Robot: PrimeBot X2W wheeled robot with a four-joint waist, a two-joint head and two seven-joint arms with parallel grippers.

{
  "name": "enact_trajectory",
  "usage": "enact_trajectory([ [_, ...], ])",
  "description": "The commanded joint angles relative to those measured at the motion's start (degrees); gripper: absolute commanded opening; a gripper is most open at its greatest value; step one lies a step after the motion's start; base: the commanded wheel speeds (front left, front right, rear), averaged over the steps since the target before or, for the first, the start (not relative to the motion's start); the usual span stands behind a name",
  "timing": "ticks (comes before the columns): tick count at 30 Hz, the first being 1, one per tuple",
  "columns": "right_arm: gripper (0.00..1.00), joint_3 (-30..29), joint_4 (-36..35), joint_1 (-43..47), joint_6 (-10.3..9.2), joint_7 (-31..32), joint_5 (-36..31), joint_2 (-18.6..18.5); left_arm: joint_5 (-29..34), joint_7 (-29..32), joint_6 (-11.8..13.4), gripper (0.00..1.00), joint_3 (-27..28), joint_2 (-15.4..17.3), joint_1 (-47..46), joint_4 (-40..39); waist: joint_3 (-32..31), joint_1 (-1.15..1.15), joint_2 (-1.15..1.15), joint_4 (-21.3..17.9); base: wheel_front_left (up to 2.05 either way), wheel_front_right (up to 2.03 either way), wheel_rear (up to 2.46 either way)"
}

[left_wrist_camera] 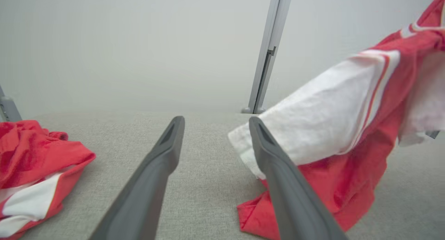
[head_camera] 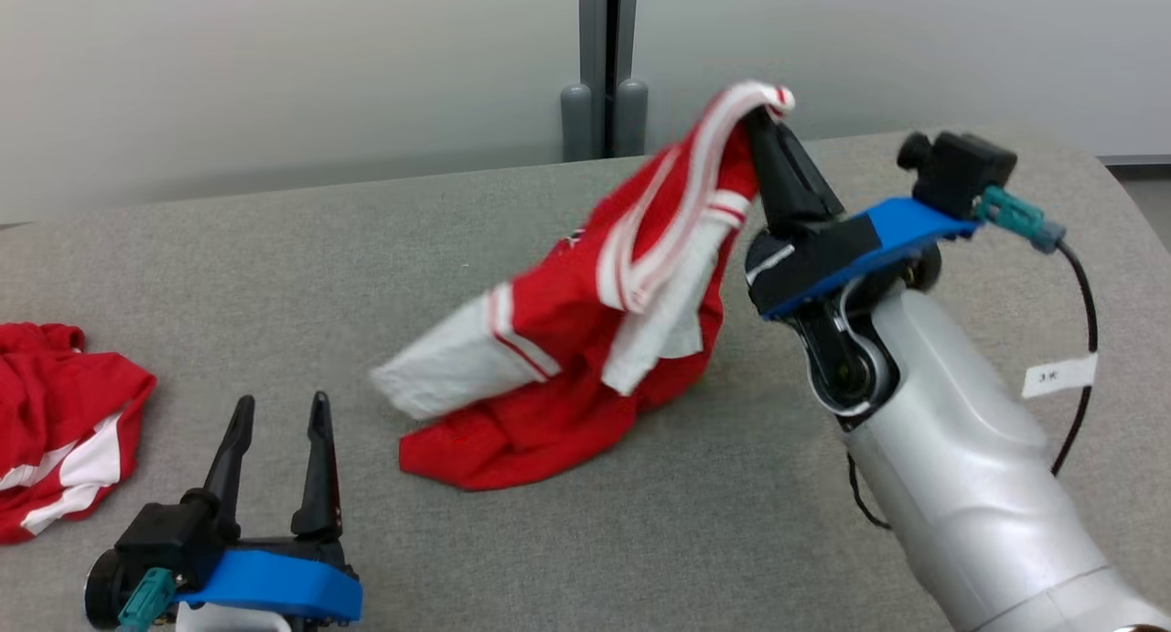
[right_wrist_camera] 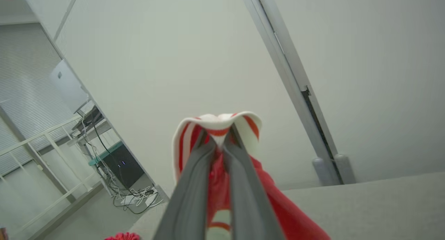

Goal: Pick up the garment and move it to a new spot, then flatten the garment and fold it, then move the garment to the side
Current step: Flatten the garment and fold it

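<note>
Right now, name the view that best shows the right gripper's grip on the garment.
The right wrist view: the right gripper pinches the garment by its striped edge, close up. The head view shows that grip from the side, farther off; the left wrist view catches the hanging cloth.

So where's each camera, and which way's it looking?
Head view: on the head, looking down at the table; left tool open, right tool pinching the garment.
Left wrist: on left arm, looking along its fingers over the table.
Right wrist: on right arm, fingers aimed up at the wall.
Head and left wrist share the second garment.
</note>
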Motion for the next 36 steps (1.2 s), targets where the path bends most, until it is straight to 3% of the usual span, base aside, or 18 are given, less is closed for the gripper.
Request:
enact_trajectory([
  [1,0.0,-1.71,3.48,1.16,0.04,-0.41,-1.69,-0.19,0.21,-0.19,-0.18,1.0,-0.39,-0.29,-1.26,0.01,0.45,0.0,0.0,0.21,0.0,0.0,0.0],
  [7,0.0,-12.74,21.56,1.35,0.04,-1.15,-9.86,-0.9,0.46,0.25,-1.22,1.0,-1.64,0.01,-3.31,0.42,2.93,0.0,0.0,1.15,0.0,0.0,0.0],
  [12,0.0,-18.77,26.4,1.0,0.03,-1.26,-18.26,-4.32,0.6,0.16,-1.8,1.0,-1.92,0.39,-4.79,0.8,4.99,0.0,0.0,2.53,0.0,0.0,0.0],
  [13,0.05,-19.17,26.8,1.3,0.04,-1.26,-20.87,-5.18,0.63,0.11,-1.83,1.0,-1.98,0.41,-5.02,0.94,5.25,0.0,0.0,2.78,0.0,0.0,0.0],
  [14,0.97,-19.0,27.59,1.85,0.03,-1.27,-23.46,-5.64,0.66,0.07,-1.92,1.0,-2.05,0.38,-5.28,1.12,5.39,0.0,0.0,3.02,0.0,0.0,0.0],
  [22,1.0,-16.02,32.41,2.58,0.03,-0.16,-37.16,-9.07,0.35,-0.37,-2.06,1.0,-2.38,-0.07,-4.75,2.87,3.54,0.0,0.0,3.85,0.0,0.0,0.0],
  [27,1.0,-14.97,31.64,3.41,0.03,2.15,-44.15,-10.31,-0.07,-0.64,-1.8,1.0,-2.2,-0.31,-3.07,3.64,0.61,0.0,0.0,3.69,0.0,0.0,0.0],
  [32,1.0,-13.17,21.96,8.24,0.03,1.65,-48.65,-6.95,-0.23,-1.05,-1.44,1.0,-2.05,-0.66,-1.57,3.71,-1.66,0.0,0.0,3.43,0.0,0.0,0.0],
  [36,1.0,-7.39,9.28,15.97,0.02,4.7,-49.53,-2.68,-0.25,-1.05,-1.39,1.0,-2.04,-0.4,-0.91,3.49,-2.04,0.0,0.0,3.67,0.0,0.0,0.0],
])
